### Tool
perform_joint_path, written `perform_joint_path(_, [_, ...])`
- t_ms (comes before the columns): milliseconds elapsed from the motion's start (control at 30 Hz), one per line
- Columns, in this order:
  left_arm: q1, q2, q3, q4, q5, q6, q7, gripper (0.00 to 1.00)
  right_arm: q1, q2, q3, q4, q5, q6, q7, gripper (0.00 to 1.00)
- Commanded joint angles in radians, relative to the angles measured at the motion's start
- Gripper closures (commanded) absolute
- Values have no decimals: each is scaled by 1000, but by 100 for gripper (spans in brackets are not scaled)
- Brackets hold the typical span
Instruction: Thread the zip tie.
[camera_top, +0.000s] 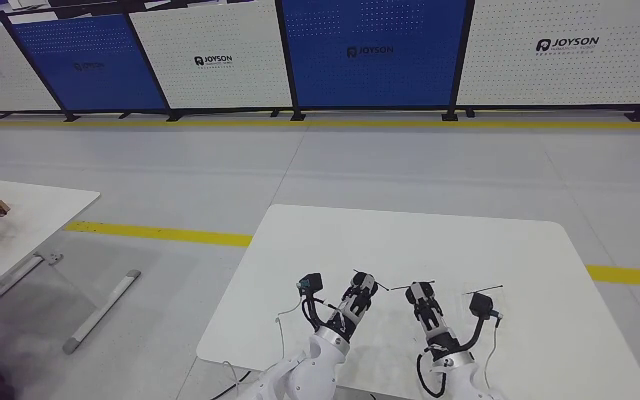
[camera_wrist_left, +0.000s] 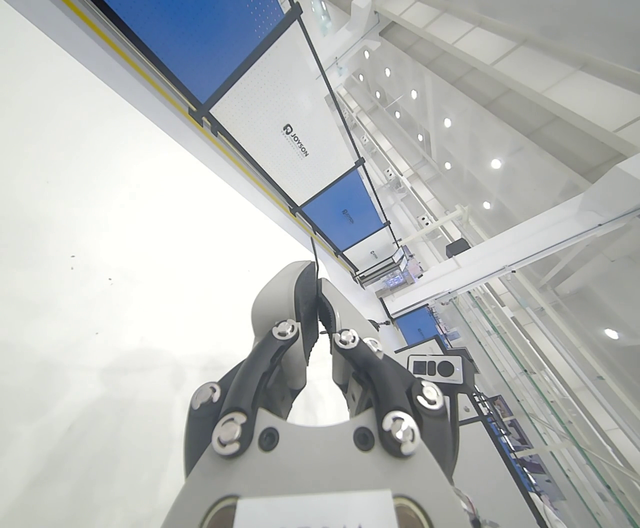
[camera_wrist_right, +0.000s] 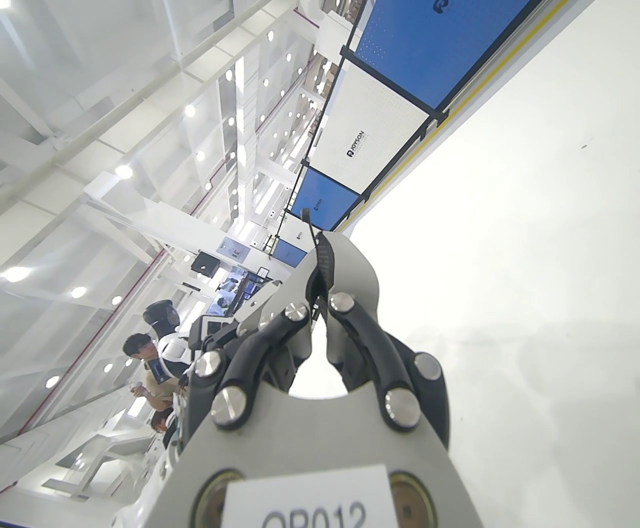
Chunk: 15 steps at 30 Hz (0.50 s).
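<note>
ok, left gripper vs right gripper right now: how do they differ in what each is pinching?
The left gripper pinches a hair-thin black strand; the right gripper pinches a wider, flat black strip.
The left gripper's strand ends in a plain tip; the right gripper's strip ends in a small blocky head.
Shared: both are shut, each piece sticks out past the fingertips, and both are over the white table.

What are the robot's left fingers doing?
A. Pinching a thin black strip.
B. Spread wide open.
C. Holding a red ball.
A: the left gripper has its fingers shut on the thin black zip tie, which sticks out past their tips.
</note>
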Motion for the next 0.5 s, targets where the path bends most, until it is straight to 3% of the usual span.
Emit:
perform_joint_path(0, [0, 0, 0, 0, 0, 0, 0, 100, 0, -1, 1, 1, -1, 6, 7, 100])
perform_joint_path(467, [0, 0, 0, 0, 0, 0, 0, 100, 17, -15, -11, 15, -13, 37, 14, 100])
